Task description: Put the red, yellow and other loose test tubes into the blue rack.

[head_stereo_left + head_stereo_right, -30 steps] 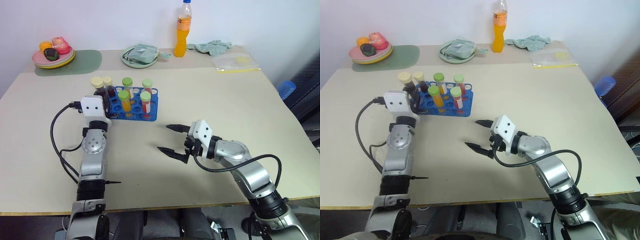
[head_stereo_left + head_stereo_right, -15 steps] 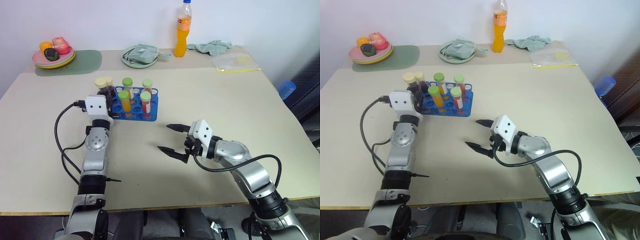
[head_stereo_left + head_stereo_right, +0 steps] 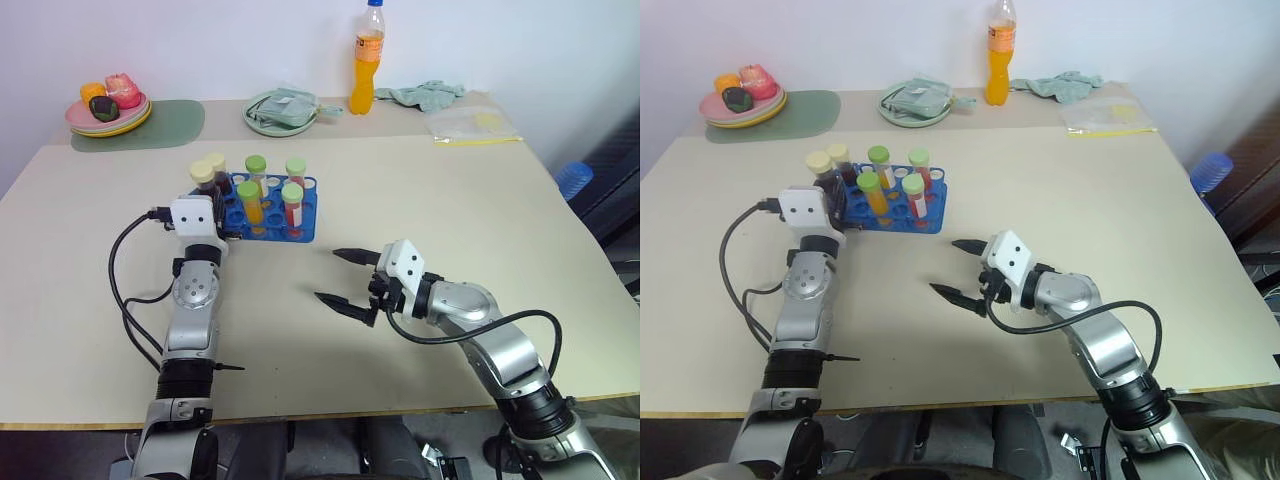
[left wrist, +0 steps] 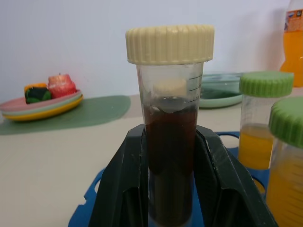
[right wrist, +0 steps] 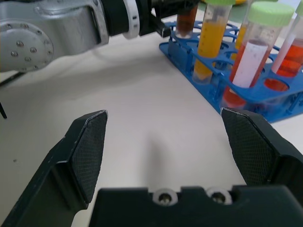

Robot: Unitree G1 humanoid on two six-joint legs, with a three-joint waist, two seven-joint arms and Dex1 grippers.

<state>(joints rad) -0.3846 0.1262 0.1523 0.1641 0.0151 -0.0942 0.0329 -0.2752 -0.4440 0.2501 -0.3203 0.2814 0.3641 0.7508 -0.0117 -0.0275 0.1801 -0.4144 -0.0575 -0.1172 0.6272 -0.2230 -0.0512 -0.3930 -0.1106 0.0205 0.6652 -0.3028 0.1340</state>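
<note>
Standing upright between the left gripper's (image 4: 171, 189) two black fingers (image 4: 120, 189), the dark tube (image 4: 170, 142) with the cream cap has its long axis vertical, and that is what the coming move turns on: it must go straight down into a hole of the blue rack (image 3: 300, 228), so tube and hole have to line up along that upright line. The jaws pinch the tube low on its body, one finger at each side, with the cap and the upper part standing free above them. In the head views the gripper sits at the rack's near left corner, the tube over that edge; in the left wrist view blue plastic shows directly under the tube's foot, though whether the foot has entered a hole or only hovers over one cannot be told. Four green-capped tubes (image 3: 252, 200) of yellow and red liquid already stand in the rack, and another cream-capped one seems to stand at its left end. The right gripper (image 3: 342, 277) waits well apart from the rack on the bare table (image 3: 450, 190), jaws spread wide and holding nothing; the left arm is plainly the one placed to finish this.
</note>
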